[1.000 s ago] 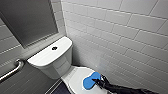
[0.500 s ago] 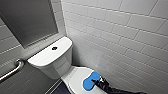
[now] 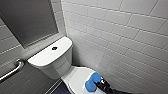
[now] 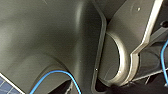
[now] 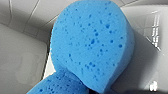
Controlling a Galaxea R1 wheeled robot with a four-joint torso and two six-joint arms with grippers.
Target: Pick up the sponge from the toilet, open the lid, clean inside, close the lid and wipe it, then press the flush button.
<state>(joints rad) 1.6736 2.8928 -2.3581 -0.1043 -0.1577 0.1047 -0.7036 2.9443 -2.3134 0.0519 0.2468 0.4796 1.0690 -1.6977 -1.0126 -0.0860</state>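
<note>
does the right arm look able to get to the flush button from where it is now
Probably yes: the right gripper is at the sponge on the closed lid, and nothing stands between it and the flush button on the tank top.

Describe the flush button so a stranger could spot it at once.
Find the white glossy ceramic toilet in the tiled corner. In the middle of its flat white tank top sits the small dark round flush button, the only dark spot on that surface.
</note>
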